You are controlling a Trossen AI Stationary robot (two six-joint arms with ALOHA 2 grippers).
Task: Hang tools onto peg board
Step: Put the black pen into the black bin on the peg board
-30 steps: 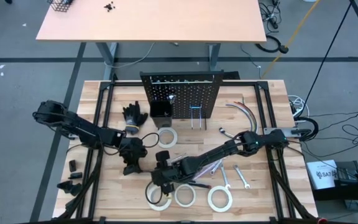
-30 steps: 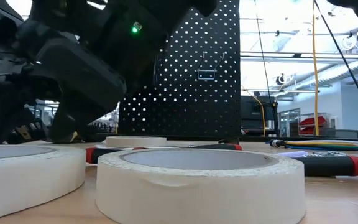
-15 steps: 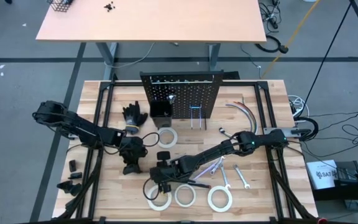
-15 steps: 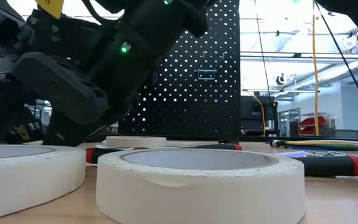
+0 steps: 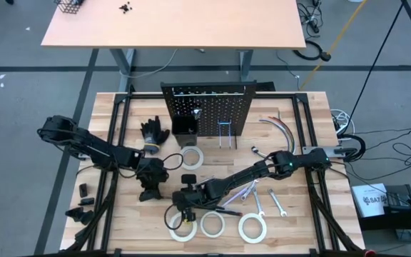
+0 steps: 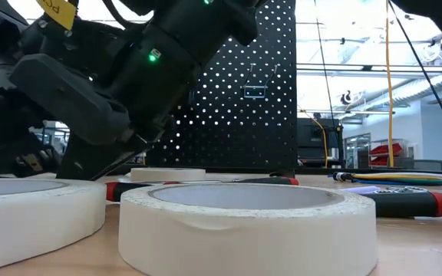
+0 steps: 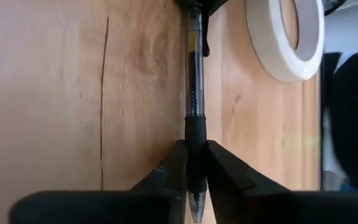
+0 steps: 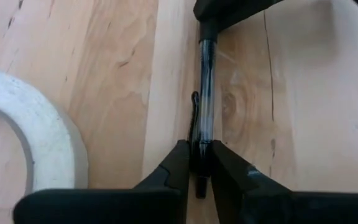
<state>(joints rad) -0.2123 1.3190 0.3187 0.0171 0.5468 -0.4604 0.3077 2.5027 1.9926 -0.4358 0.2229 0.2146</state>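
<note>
High view: left gripper (image 5: 150, 194) and right gripper (image 5: 185, 205) low over the table (image 5: 298, 221), near white tape rolls (image 5: 212, 224); peg board (image 5: 207, 107) upright at the rear.

Left wrist view: jaws opening slightly around a pen (image 7: 194, 93), at its dark end.

Right wrist view: jaws pinched on the same pen's opposite end, tape roll (image 8: 23, 130) beside.
</note>
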